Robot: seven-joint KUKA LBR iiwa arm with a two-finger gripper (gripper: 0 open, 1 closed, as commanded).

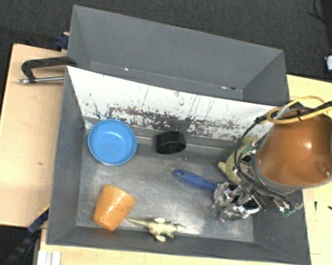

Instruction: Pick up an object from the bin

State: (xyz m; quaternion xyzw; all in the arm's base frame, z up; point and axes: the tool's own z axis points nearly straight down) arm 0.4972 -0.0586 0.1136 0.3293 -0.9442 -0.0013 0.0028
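Light falls from above, even and fairly bright. The bin's (158, 99) far inner wall, in the upper middle of the frame, catches it hardest and glares nearly white (its speckled marks stand out dark against it). The bin floor is dimmer, a dull grey sheen. Shadows are soft and short beside the blue bowl (112, 142) and the orange cup (113, 207). At right, the orange cover (294, 152) carries a small highlight and darkens the floor beneath it.
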